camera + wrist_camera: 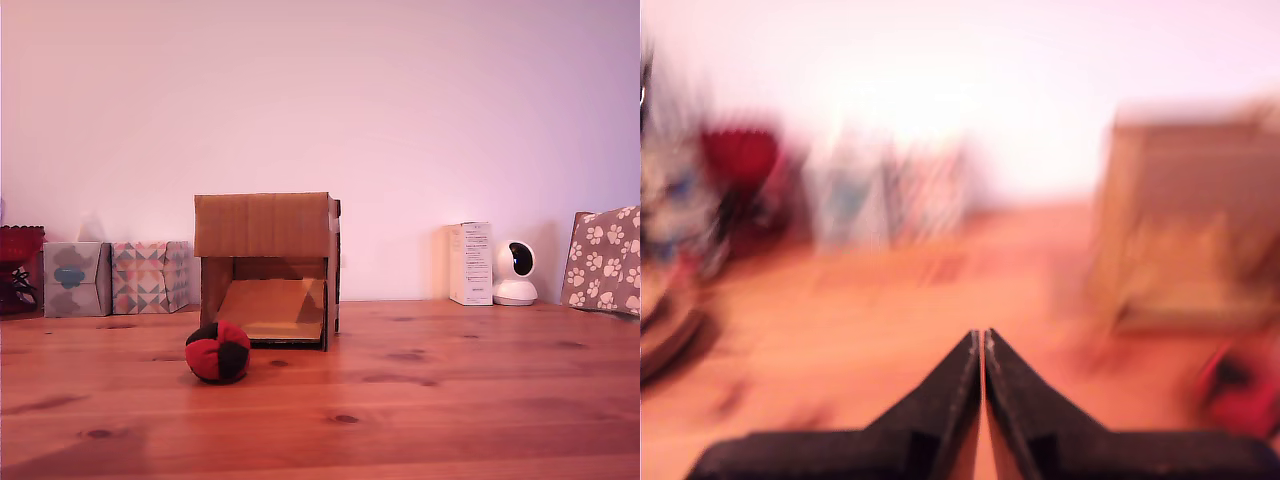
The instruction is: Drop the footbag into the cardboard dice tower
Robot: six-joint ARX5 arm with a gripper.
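Tissue boxes stand at the exterior view's left against the wall, two patterned ones side by side. Next along, the footbag lies on the wooden table, just in front of the near left corner of the cardboard dice tower, whose front opening shows the sloped ramp inside. Further to that view's right stand a white carton, a small white camera and a paw-print cushion.

The wrist view is badly blurred; the gripper shows its two dark fingers pressed together with nothing between them, and the footbag is only a red smear at the frame's edge.

The footbag looks soft, light and slightly squashy, so it should yield under a pinch without slipping. Taking it across its middle from above seems best.
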